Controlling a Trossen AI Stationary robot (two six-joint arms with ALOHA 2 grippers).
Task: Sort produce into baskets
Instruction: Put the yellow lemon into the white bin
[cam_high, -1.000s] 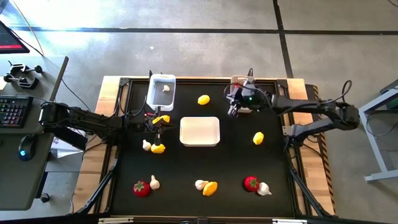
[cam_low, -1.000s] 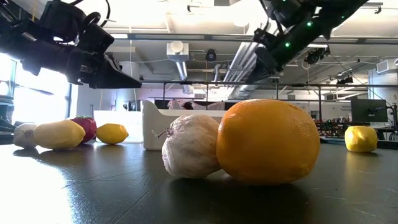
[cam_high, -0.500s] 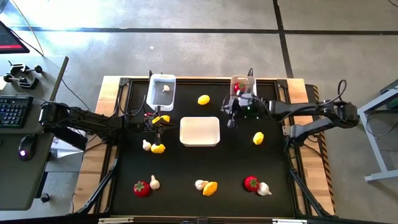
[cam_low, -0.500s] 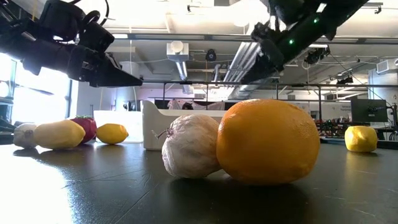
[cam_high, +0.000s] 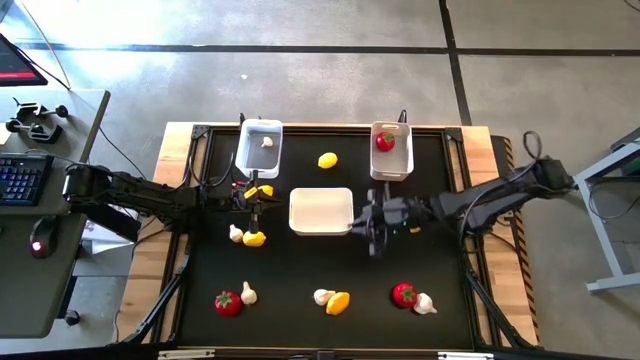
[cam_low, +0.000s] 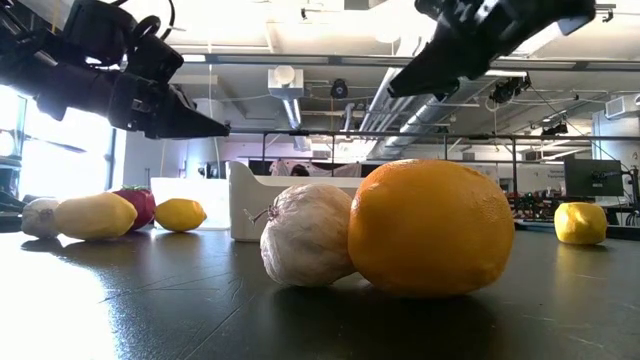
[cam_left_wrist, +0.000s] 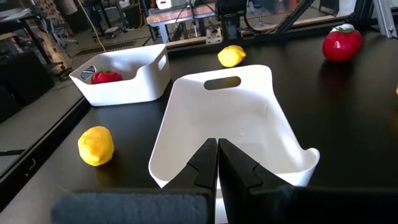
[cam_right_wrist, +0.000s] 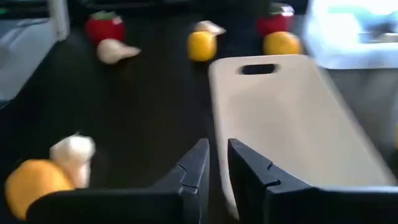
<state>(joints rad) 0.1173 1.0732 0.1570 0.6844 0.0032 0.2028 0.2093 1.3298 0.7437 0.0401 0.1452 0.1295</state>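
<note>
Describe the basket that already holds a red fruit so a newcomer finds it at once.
On the black table, look along the far edge for two narrow white baskets. It is the basket on the right arm's side, beyond the right gripper. The other narrow basket holds only a whitish garlic bulb, and the wide basket sits mid-table.

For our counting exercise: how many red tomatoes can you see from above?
4 tomatoes: one in the far-right basket, one near-left, one near-right beside garlic, one partly covered by the left gripper. Others may be hidden.

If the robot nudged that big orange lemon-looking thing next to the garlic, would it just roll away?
Probably a little. The orange lemon looks rounded and smooth, resting on a small patch of the flat table, so a push likely rolls it. The garlic bulb touching one side might block it that way. Its oval shape suggests a wobbly, short roll.
</note>
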